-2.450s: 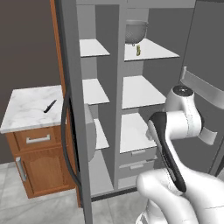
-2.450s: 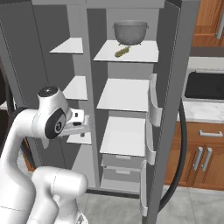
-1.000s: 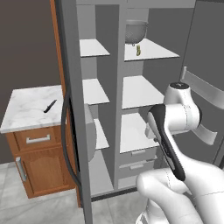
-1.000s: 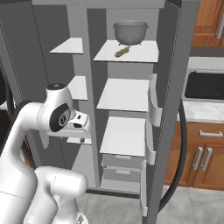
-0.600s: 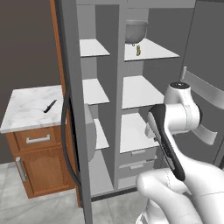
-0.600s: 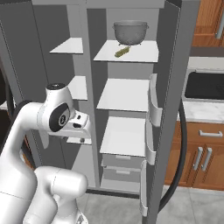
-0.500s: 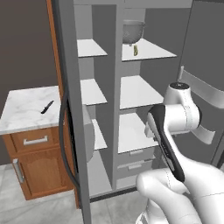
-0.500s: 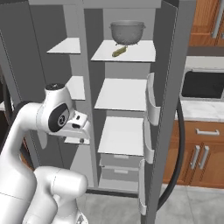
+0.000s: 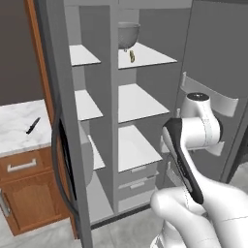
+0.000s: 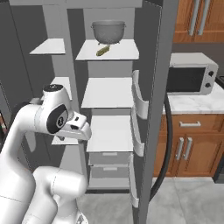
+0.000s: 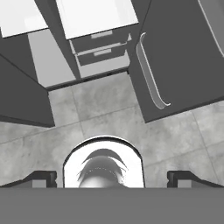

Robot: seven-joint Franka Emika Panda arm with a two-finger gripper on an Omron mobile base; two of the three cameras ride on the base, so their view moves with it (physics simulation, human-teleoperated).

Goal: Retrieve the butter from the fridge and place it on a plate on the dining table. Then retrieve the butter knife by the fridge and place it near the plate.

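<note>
At the top of the open fridge, the butter lay on a shelf, untouched. The end effector was spread apart, empty. The butter knife waited at left.

The pincer, fingertips wide apart, looks down at the fridge's drawers and grey floor tiles.

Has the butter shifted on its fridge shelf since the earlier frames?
No. The butter still lies on the top right shelf just in front of the grey bowl; the base drove, so the whole view shifted.
</note>
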